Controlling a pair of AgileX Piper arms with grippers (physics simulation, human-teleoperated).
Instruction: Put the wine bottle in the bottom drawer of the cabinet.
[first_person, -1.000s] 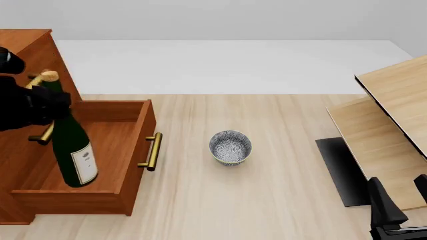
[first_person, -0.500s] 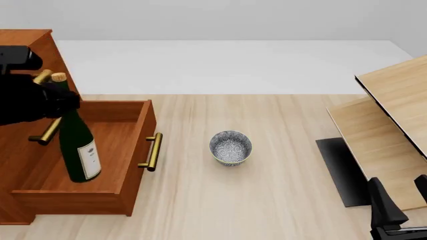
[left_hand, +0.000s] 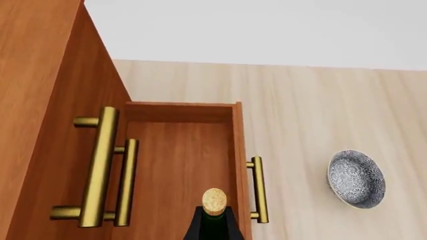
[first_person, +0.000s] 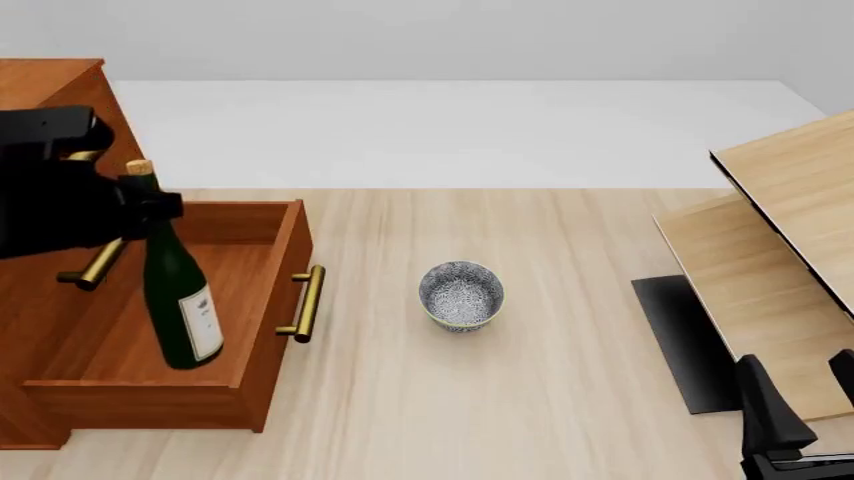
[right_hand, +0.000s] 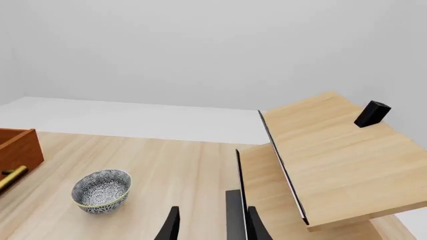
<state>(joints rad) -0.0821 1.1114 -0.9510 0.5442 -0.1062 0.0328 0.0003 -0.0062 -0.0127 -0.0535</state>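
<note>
The wine bottle (first_person: 182, 295), dark green with a white label and tan cork, leans over the open bottom drawer (first_person: 262, 335) of the reddish-brown cabinet (first_person: 54, 92). Its base sits inside the drawer's outline; whether it touches the floor I cannot tell. My left gripper (first_person: 134, 207) is shut on the bottle's neck just under the cork. In the left wrist view the cork (left_hand: 213, 198) shows above the drawer floor (left_hand: 179, 160); the fingers show at the bottom edge. My right gripper (first_person: 801, 388) stands open at the near right, holding nothing, with its fingertips (right_hand: 172, 226) low in its own view.
A speckled grey bowl (first_person: 462, 293) stands on the table right of the drawer's brass handle (first_person: 304, 303). Two upper drawer handles (left_hand: 100, 165) jut out beside the bottle. Pale light-wood furniture (first_person: 787, 260) and a black mat (first_person: 683, 340) fill the right side.
My left gripper has carried the bottle rightward, toward the drawer's front wall. The bottle stands a little more upright. The right arm has not moved.
</note>
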